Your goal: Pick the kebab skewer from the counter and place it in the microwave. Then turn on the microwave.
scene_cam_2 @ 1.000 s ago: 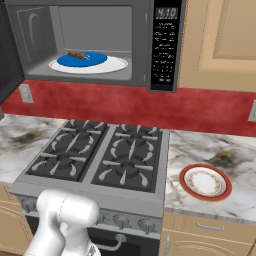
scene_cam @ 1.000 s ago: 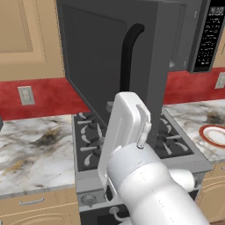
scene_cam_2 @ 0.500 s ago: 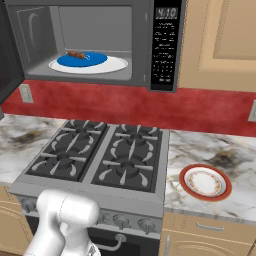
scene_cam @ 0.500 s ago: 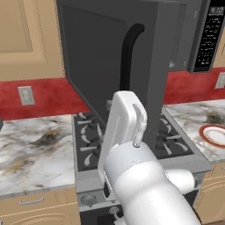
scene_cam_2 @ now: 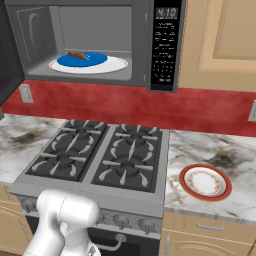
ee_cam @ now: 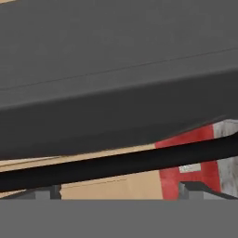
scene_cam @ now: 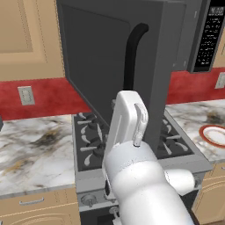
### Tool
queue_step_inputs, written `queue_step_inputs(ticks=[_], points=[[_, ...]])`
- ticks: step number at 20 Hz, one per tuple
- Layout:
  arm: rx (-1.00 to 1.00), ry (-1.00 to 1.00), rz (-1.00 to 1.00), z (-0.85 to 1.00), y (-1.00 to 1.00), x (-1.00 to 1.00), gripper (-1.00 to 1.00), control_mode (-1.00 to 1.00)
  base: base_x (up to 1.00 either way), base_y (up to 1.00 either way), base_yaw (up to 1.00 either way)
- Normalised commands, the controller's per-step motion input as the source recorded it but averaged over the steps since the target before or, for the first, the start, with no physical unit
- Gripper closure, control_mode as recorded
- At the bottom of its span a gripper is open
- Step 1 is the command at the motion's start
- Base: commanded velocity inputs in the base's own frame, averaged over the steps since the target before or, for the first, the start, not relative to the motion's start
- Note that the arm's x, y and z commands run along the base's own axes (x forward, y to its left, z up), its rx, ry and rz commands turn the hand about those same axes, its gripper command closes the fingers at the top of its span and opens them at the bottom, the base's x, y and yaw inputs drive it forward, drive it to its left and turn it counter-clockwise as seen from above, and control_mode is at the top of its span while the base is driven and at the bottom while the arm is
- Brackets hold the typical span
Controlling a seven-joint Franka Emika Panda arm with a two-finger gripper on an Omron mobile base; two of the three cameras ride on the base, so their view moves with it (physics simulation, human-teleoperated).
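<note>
Large dark grey microwave (scene_cam_2: 100, 42), door (scene_cam: 110, 70) swung wide. Small brown-red kebab skewer (scene_cam_2: 76, 54) lies on blue dish (scene_cam_2: 82, 59) inside the cavity, off the marble worktop (scene_cam_2: 220, 150). Claw (ee_cam: 119, 193) spread wide, empty, tips just under the door's black handle (ee_cam: 116, 165).

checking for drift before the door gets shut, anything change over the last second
The door has begun to close. The microwave door hangs open slightly less than before, the kebab skewer lies on the blue plate inside, and the arm has moved slightly right with the door's handle.
</note>
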Motion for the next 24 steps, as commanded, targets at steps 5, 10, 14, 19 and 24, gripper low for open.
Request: queue_step_inputs(ticks=[5,10,14,19,24], points=[[0.0,0.02,-0.08,0.0,-0.09,0.0,-1.0,-1.0,0.0,0.0,0.0],[0.0,0.06,-0.08,0.03,-0.25,0.0,-1.0,-1.0,0.0,0.0,0.0],[0.0,0.08,-0.06,0.03,-0.36,0.01,-1.0,-1.0,0.0,0.0,0.0],[0.0,0.07,-0.03,0.02,-0.36,0.07,-1.0,-1.0,0.0,0.0,0.0],[0.0,0.08,-0.04,0.01,-0.37,0.11,-1.0,-1.0,0.0,0.0,0.0]])
